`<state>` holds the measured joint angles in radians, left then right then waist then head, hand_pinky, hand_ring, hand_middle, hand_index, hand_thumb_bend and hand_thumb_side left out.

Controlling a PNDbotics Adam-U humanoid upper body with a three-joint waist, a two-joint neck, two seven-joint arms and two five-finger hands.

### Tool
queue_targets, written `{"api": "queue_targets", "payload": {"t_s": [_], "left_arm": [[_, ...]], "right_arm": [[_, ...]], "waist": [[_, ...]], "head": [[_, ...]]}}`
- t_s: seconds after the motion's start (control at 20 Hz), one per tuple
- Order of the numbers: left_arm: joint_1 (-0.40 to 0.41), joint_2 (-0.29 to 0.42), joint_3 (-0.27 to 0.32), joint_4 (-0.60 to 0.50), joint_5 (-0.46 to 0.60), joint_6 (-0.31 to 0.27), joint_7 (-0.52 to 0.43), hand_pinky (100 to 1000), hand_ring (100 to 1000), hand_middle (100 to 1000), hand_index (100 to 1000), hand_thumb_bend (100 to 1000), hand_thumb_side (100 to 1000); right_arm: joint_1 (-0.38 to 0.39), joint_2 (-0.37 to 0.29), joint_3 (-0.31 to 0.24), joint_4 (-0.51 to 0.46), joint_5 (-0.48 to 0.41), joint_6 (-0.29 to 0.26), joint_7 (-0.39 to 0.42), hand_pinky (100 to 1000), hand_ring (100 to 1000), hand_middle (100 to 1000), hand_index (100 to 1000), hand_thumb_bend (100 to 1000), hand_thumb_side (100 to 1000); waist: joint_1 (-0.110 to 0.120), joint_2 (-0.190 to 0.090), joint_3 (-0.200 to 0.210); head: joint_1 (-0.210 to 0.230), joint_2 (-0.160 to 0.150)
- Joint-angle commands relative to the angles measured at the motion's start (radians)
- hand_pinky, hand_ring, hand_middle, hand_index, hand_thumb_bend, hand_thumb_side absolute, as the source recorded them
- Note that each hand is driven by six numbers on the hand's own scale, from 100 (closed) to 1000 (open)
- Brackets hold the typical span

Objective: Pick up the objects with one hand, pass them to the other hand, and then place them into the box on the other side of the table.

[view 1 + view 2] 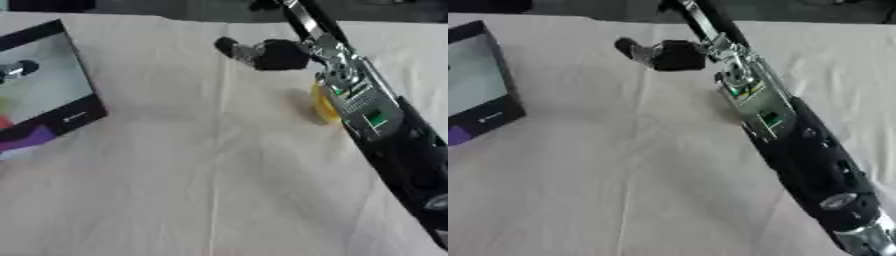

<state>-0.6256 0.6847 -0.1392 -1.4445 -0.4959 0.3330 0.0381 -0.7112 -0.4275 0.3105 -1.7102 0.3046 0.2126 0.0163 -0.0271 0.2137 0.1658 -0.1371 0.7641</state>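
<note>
Yellow object (pixel 324 105) sits on white tablecloth (pixel 201 175), right of frame centre, mostly hidden behind right arm (pixel 385 130); shape unclear. Right arm runs diagonally from lower right to top centre. Right hand (pixel 267 54) at upper centre, past yellow object, fingers spread open, nothing visible in them. Box (pixel 52 85) at left edge, black rim, pale inside, small things in it unclear. Left hand out of view except a fingertip over the box.

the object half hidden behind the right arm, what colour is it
Yellow: the small rounded object on the white cloth, seen best in the left eye view.
</note>
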Motion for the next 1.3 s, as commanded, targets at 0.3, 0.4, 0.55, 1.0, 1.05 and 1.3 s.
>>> {"api": "queue_targets", "payload": {"t_s": [0.3, 0.4, 0.55, 1.0, 1.05, 1.3], "left_arm": [[0.018, 0.046, 0.004, -0.115, 0.129, -0.044, 0.058, 792, 650, 616, 708, 736, 395], [0.021, 0.049, 0.002, -0.122, 0.142, -0.046, 0.069, 792, 650, 616, 707, 733, 394], [0.023, 0.051, -0.002, -0.124, 0.147, -0.046, 0.076, 794, 652, 618, 707, 733, 395], [0.022, 0.054, -0.008, -0.115, 0.138, -0.045, 0.065, 798, 655, 620, 705, 731, 399], [0.022, 0.054, -0.009, -0.115, 0.136, -0.045, 0.064, 798, 656, 620, 706, 730, 399], [0.021, 0.055, -0.01, -0.11, 0.131, -0.044, 0.061, 799, 655, 619, 704, 730, 400]], "right_arm": [[0.055, -0.159, -0.055, -0.052, -0.044, 0.04, 0.037, 859, 764, 794, 846, 562, 409], [0.065, -0.195, -0.062, -0.053, -0.053, 0.052, 0.048, 859, 764, 793, 844, 564, 406], [0.068, -0.252, -0.059, -0.04, -0.083, 0.078, 0.081, 859, 762, 785, 837, 574, 381], [0.031, -0.413, -0.027, -0.024, -0.164, 0.156, 0.219, 876, 775, 779, 837, 612, 376], [0.028, -0.424, -0.021, -0.02, -0.163, 0.165, 0.236, 879, 778, 779, 837, 611, 377], [0.014, -0.459, 0.007, 0.004, -0.145, 0.2, 0.312, 886, 785, 774, 828, 598, 373]], "waist": [[-0.014, -0.024, -0.013], [-0.017, -0.024, -0.015], [-0.02, -0.024, -0.015], [-0.029, -0.026, -0.014], [-0.03, -0.027, -0.014], [-0.032, -0.027, -0.013]], "head": [[-0.003, 0.006], [-0.001, 0.006], [0.0, 0.006], [-0.01, 0.006], [-0.011, 0.006], [-0.015, 0.006]]}}
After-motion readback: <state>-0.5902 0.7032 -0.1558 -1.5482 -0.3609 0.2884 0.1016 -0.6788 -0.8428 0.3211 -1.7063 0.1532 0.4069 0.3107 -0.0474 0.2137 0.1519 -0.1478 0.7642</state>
